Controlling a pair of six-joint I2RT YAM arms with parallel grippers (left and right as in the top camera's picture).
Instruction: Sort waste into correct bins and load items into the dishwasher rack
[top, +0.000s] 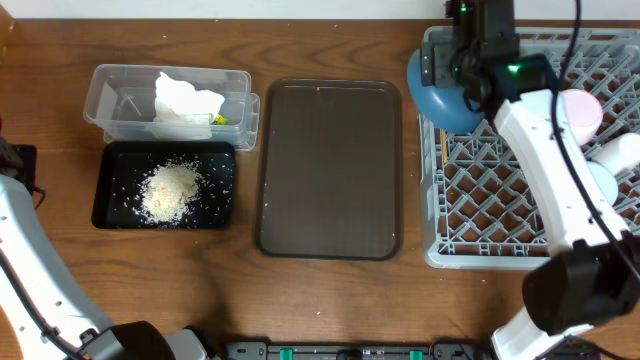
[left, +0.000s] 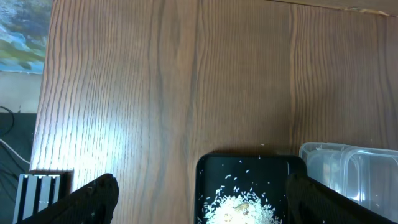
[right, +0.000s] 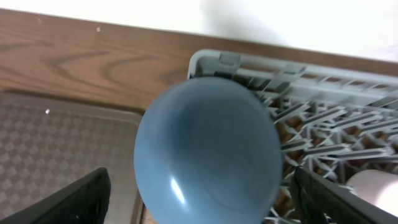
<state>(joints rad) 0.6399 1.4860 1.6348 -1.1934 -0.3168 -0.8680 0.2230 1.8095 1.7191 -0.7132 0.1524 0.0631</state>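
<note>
Loading the blue plate (right: 208, 149) into the rack (right: 323, 68)
Plate rests at the rack's corner rim; right gripper (right: 200, 186) open around it, left gripper (left: 200, 183) open, idle. Next, probably: lift away without nudging it.

One clear tub (top: 110, 80) | one black tray (top: 110, 207) | one brown serving tray (top: 330, 170) | one dishwasher rack (top: 480, 210) | one light blue bowl (top: 432, 100) | one crumpled tissue (top: 185, 97)
</note>
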